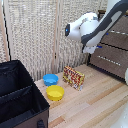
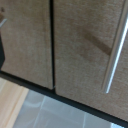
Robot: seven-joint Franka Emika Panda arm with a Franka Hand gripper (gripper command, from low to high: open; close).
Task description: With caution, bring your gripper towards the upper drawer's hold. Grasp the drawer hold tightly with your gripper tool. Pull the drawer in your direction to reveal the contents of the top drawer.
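Observation:
The brown dresser stands at the exterior view's right. Its upper drawer (image 1: pixel 116 26) is partly hidden behind my white arm, and its thin silver drawer hold (image 1: pixel 120 33) shows below the arm. My gripper (image 1: pixel 92 49) hangs at the dresser's near edge, lower than that bar and to its left in the exterior view. Its fingers are too small to read there. The wrist view shows brown drawer fronts (image 2: pixel 85 45) up close with a dark seam and a silver bar (image 2: pixel 115 55) to one side. No finger is on the bar.
A lower drawer with a like bar (image 1: pixel 107 59) sits beneath. On the wooden table (image 1: pixel 95 100) are a red and yellow box (image 1: pixel 73 77), a blue bowl (image 1: pixel 50 79) and a yellow bowl (image 1: pixel 55 92). A black bin (image 1: pixel 20 92) stands at the exterior view's left.

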